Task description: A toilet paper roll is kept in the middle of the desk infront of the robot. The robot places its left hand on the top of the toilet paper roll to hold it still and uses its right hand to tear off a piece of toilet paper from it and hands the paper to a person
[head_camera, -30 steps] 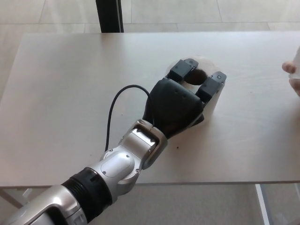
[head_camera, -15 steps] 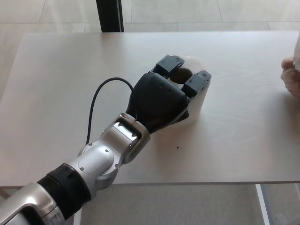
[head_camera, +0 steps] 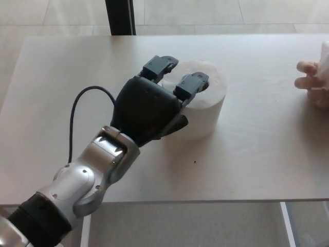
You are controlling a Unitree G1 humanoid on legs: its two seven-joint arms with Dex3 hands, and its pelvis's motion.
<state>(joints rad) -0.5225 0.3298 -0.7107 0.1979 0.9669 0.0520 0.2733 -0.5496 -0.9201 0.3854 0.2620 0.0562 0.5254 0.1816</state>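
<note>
Pale tiles show along the top of the frame, behind a light wooden desk point(head_camera: 61, 77) that fills most of the picture. On the desk, a little right of the middle, stands the toilet paper roll point(head_camera: 205, 110), upright, with its hole facing up. The left hand point(head_camera: 149, 105) reaches in from the lower left. Its fingers point(head_camera: 191, 85) are spread apart and lie over the top left part of the roll, and they hold nothing. I cannot tell if the hand is pressing down on the roll. The right hand is not in the picture. At the right edge, a person's hand point(head_camera: 312, 82) holds something white, maybe a piece of paper. So the tearing and the handing over look done. What seems left is for the left hand to let go of the roll.
</note>
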